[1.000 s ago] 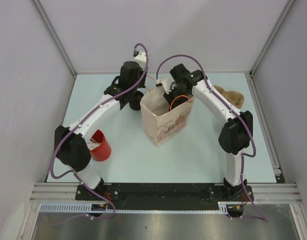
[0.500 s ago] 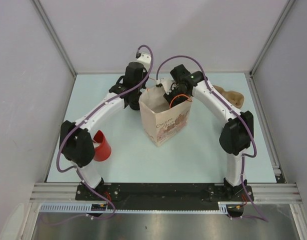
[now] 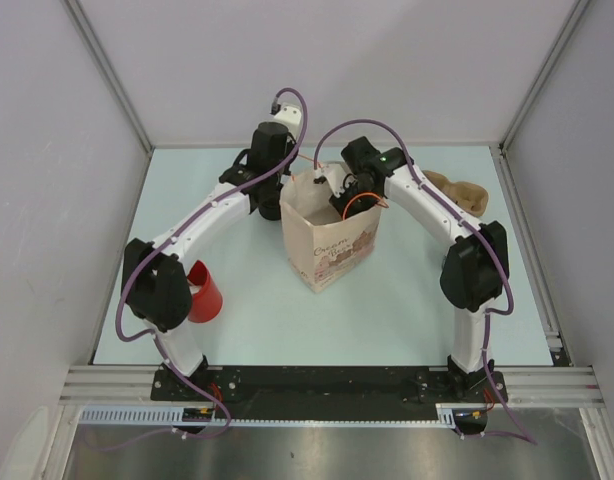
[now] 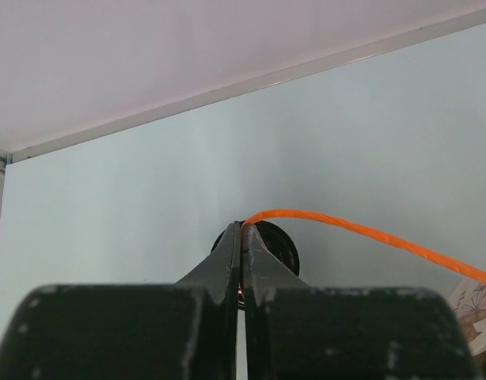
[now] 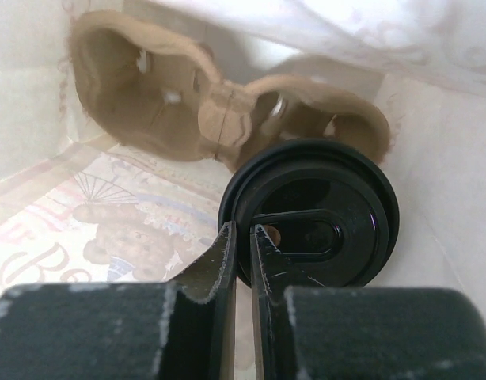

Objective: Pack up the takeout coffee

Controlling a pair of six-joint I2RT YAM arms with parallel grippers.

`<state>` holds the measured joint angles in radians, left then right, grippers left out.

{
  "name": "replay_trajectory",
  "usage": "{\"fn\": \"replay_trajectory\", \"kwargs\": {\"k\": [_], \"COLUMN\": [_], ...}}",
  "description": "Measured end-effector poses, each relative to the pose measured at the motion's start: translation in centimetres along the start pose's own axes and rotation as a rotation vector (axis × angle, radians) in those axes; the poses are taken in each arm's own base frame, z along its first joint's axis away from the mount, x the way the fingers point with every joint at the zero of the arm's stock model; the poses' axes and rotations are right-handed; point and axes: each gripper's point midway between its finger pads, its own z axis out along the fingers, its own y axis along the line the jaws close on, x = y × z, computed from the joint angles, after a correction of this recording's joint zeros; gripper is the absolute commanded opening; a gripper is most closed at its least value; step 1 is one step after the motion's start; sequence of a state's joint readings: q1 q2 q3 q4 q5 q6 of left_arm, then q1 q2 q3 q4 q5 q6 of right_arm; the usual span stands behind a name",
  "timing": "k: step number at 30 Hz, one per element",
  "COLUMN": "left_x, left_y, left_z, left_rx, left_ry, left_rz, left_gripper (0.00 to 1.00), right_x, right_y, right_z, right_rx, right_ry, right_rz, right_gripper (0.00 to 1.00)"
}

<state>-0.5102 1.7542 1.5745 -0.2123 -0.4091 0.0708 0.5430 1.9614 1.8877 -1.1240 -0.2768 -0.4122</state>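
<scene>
While the black-lidded coffee cup (image 5: 346, 206) sits inside the paper bag (image 3: 332, 245) beside a cardboard cup carrier (image 5: 164, 95), the right gripper (image 5: 243, 237) pinches its lid rim, the left gripper (image 4: 241, 237) is clamped on the bag's orange handle (image 4: 362, 233), and a red cup (image 3: 202, 292) stands well apart.

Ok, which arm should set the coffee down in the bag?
The right arm. Its jaws are inside the paper bag, seemingly pinching the black-lidded cup beside the cardboard carrier. The left arm is busy: its jaws are shut on the bag's orange handle.
</scene>
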Motion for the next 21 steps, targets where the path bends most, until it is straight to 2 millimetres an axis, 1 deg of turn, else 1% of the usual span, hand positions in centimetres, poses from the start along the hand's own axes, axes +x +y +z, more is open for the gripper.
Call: {"fn": "replay_trajectory", "kwargs": {"k": [7, 12, 17, 21], "left_x": [-0.6, -2.1, -3.4, -3.7], "left_y": [-0.4, -0.4, -0.7, -1.3], "left_z": [-0.4, -1.5, -2.7, -3.3], "left_rx": [0.035, 0.059, 0.087, 0.116], "left_ry": [-0.016, -0.063, -0.105, -0.123], "left_rz": [-0.006, -0.022, -0.034, -0.034], "left_gripper": [0.00, 0.00, 0.00, 0.00], "right_x": [1.6, 1.8, 2.4, 2.8], "right_y": [0.4, 0.5, 0.8, 1.1], "right_z": [1.1, 1.2, 1.6, 1.7], "right_rx": [-0.024, -0.030, -0.049, -0.058], "right_ry": [0.047, 0.051, 0.068, 0.075], "right_rz": [0.007, 0.009, 0.013, 0.014], "right_gripper": [0.00, 0.00, 0.00, 0.00]}}
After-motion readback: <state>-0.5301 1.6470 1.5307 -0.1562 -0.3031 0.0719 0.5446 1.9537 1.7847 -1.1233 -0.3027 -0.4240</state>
